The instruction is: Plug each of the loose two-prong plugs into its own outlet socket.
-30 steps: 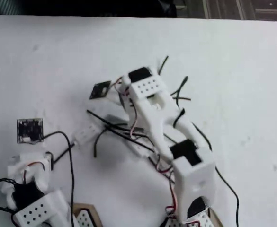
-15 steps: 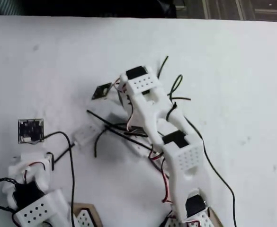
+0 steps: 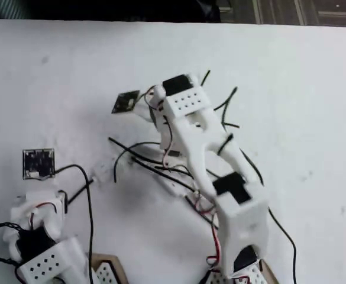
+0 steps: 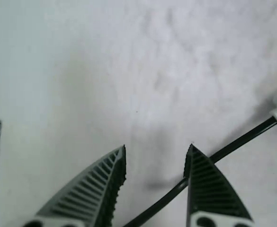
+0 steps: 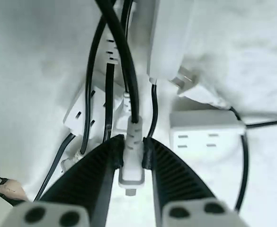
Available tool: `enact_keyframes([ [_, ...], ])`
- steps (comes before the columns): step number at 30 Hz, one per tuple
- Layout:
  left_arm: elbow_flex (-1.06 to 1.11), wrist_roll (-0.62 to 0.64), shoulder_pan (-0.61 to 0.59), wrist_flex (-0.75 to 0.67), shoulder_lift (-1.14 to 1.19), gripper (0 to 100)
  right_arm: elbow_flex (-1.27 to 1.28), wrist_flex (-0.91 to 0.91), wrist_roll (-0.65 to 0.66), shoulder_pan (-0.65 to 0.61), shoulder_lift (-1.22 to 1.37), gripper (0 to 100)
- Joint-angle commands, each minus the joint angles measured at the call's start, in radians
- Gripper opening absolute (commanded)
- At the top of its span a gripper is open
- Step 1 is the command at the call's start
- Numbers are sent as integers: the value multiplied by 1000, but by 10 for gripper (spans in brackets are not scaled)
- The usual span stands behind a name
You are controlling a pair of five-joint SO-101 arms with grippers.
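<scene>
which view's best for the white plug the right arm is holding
The right wrist view: the white plug sits clamped in the fingers of the right gripper. In the high view the right arm covers that spot; the left wrist view faces a black cable.

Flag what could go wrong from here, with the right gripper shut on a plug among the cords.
The right gripper holds the white plug amid crossing black cords; moving it may snag them and drag the outlet block. The plug's prongs show at its tip, but it may meet a socket misaligned.
</scene>
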Motion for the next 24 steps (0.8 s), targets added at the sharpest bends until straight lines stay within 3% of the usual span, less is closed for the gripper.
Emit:
enact_keyframes([
  [1, -14, 9, -7, -2, -10, 210, 40, 15, -54, 12, -206, 19],
  [6, -87, 31, -2, -2, -10, 210, 110, 12, -206, 12, -412, 19],
  [12, -267, 184, 13, -3, -10, 211, 110, 10, -420, 10, -665, 19],
  [20, -311, 278, 248, -28, -10, 211, 129, 12, -588, -1, -924, 19],
  [24, -318, 351, 369, -91, -10, 211, 207, 12, -678, -85, -975, 19],
])
